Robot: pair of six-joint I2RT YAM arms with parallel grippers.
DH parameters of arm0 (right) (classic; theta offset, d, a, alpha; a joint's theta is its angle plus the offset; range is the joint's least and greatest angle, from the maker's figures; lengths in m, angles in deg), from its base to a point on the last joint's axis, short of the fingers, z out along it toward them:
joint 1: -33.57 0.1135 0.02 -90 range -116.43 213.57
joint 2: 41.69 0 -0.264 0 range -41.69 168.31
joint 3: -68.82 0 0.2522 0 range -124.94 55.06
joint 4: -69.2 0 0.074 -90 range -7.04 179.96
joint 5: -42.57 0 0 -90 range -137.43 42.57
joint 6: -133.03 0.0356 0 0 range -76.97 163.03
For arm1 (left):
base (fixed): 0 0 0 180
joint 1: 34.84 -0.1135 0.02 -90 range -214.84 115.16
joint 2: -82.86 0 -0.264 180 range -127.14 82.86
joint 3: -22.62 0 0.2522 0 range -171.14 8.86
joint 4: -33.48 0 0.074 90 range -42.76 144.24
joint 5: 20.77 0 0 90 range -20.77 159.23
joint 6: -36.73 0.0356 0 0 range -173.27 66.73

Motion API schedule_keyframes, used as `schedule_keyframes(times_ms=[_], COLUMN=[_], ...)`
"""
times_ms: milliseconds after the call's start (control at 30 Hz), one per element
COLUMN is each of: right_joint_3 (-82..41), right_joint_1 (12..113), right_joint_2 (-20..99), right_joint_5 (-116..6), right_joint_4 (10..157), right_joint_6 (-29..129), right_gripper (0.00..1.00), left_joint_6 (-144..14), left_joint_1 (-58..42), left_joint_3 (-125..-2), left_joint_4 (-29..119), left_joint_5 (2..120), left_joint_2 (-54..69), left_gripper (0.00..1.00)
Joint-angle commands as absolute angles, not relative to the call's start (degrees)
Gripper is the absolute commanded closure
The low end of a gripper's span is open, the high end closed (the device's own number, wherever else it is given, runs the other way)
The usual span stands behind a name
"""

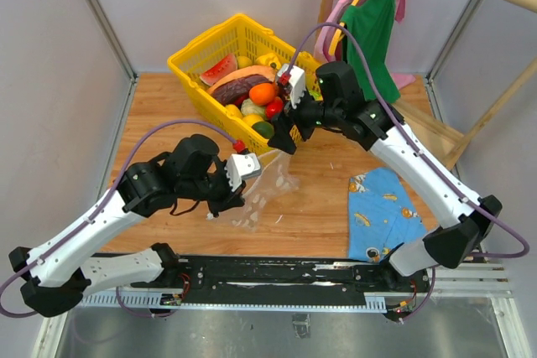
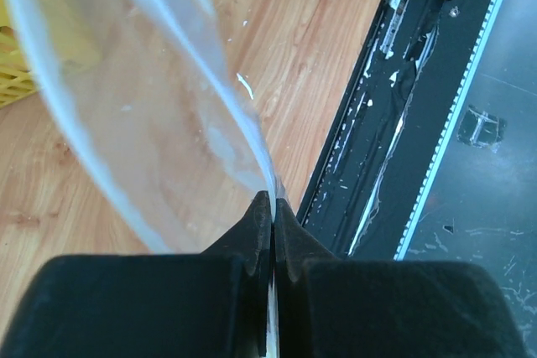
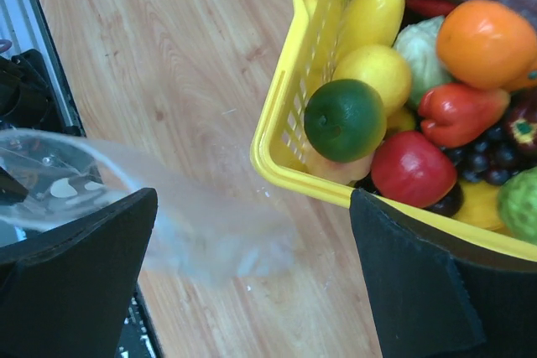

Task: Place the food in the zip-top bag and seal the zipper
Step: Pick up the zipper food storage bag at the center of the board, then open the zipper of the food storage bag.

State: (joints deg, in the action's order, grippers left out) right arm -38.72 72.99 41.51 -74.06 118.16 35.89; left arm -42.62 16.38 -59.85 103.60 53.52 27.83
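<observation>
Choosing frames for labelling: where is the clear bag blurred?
Left wrist: clear floppy plastic bag smeared near the lens, wooden table sharp. Right wrist: bag hazy, green round toy lime crisp. Top external: bag faint against the wood.

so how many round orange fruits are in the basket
1: the orange sits atop the pile in the yellow basket, beside the red pepper; others may be buried underneath.

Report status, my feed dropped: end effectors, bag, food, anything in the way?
Left end effector shut on zip-top bag edge. Right end effector open, empty, over the yellow basket rim. Food in basket, none bagged. No obstruction seen.
</observation>
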Motion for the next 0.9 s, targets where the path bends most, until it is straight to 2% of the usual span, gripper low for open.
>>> schedule_keyframes(times_ms=[0,133,367,733,867], right_joint_3=[-42.2,-41.3,-43.0,-43.4,-42.9], right_joint_1=[74.4,75.4,75.6,75.5,75.6], right_joint_2=[43.1,43.3,44.8,47.4,47.9], right_joint_5=[-73.2,-71.7,-74.4,-78.0,-79.0], right_joint_4=[121.3,121.7,132.6,142.2,143.2], right_joint_6=[42.9,47.1,39.9,31.4,30.4], right_gripper=[0.01,0.0,0.01,0.18,0.32], left_joint_6=[-44.2,-44.5,-42.2,-40.0,-39.7], left_joint_1=[17.0,17.0,17.1,17.1,17.1], left_joint_3=[-58.5,-56.8,-56.8,-57.6,-58.5], left_joint_4=[99.1,96.8,96.1,95.5,95.4], left_joint_5=[53.6,53.5,54.0,53.2,54.0], left_joint_2=[26.6,25.7,24.4,24.3,24.2], left_gripper=[1.0,1.0,1.0,1.0,1.0])
